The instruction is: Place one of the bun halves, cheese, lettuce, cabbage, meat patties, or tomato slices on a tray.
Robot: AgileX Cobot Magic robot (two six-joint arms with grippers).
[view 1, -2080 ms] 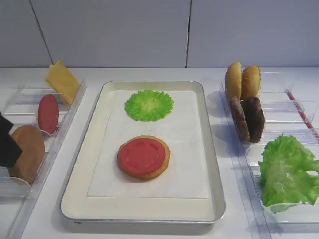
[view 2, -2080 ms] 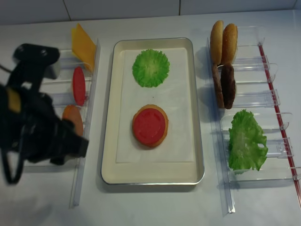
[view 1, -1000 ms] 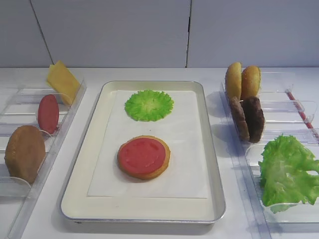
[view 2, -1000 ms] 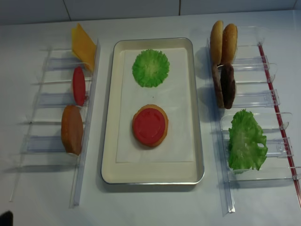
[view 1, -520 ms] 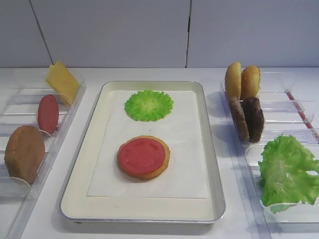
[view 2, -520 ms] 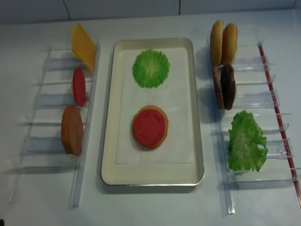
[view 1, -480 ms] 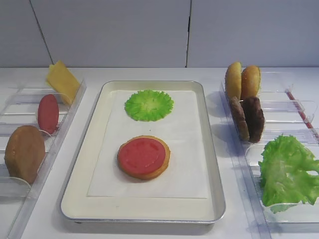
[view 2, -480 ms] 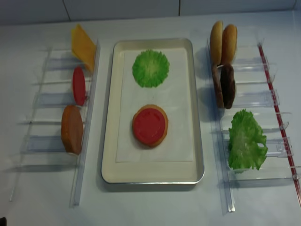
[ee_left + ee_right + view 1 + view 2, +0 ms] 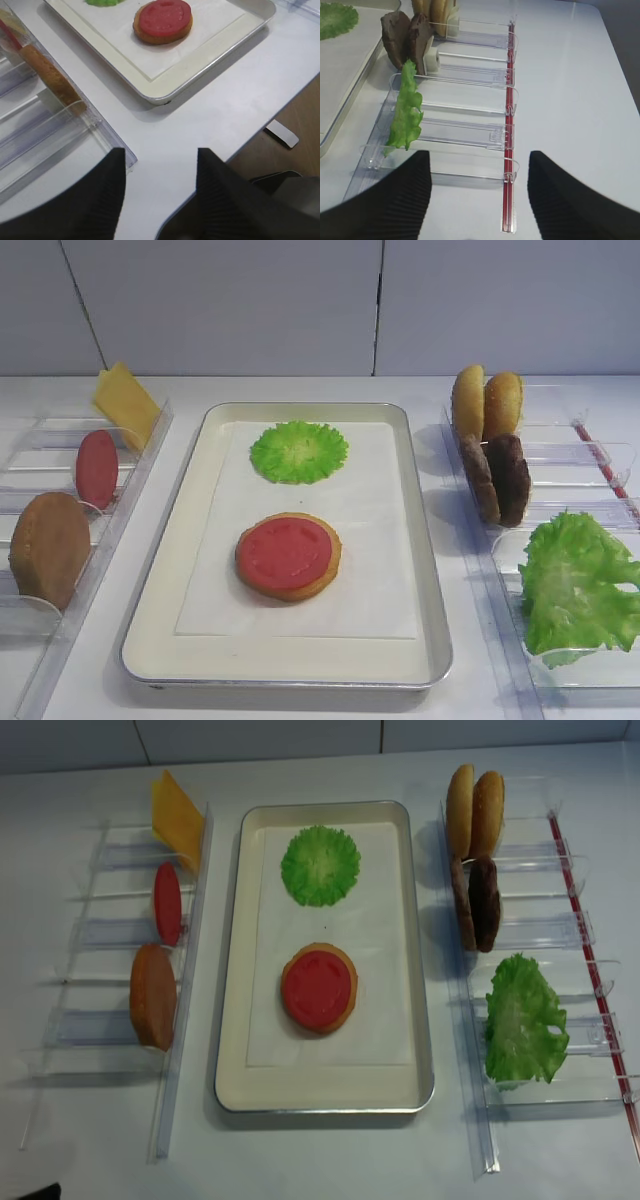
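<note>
Claws first: my left claw [image 9: 157, 195] and right claw [image 9: 477, 200] both hang with jaws apart, gripping nothing. Ahead of my left claw lies the tray [image 9: 210, 60], where a tomato slice [image 9: 165, 16] rests on a bun half [image 9: 162, 34].

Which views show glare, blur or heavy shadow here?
Exterior high: even light, soft shadow right of the tray. Right wrist: the right claw is a dark, soft-focus foreground. Left wrist: the left claw likewise, tomato slice sharp.
</note>
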